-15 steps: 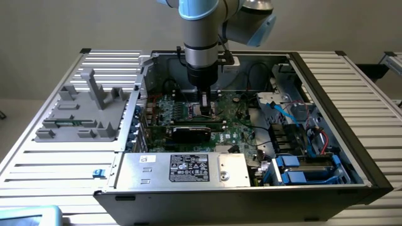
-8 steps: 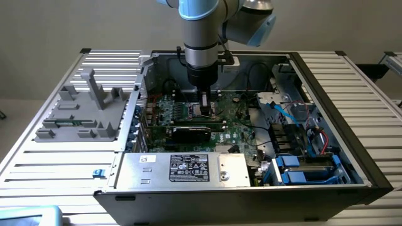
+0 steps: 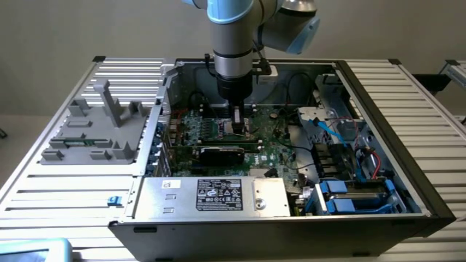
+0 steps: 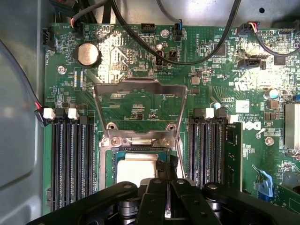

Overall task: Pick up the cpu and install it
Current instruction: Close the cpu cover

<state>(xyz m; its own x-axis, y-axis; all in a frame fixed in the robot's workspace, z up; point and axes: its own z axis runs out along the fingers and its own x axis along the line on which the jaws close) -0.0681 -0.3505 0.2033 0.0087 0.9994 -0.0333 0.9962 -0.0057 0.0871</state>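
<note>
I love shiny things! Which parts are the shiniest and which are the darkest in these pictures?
Wrist view: the cpu gleams pale silver, the bare case metal glares whitish, and the claw is a dark shape. Exterior view: the light is soft and even, the ribbed table looks bright, and the inside of the computer case lies in shade.

Quick headcount: one computer case (image 3: 218, 234), one motherboard (image 4: 211, 70), one coin battery (image 4: 88, 55), one silver chip (image 4: 136, 171), one flipped-up metal frame (image 4: 139, 89), several white slot clips (image 4: 72, 113), one memory stick (image 4: 233, 154), one labelled silver box (image 3: 156, 199), two blue brackets (image 3: 335, 188), one grey plastic stand (image 3: 87, 136), one robot arm (image 3: 233, 49), one gripper (image 4: 167, 171).
</note>
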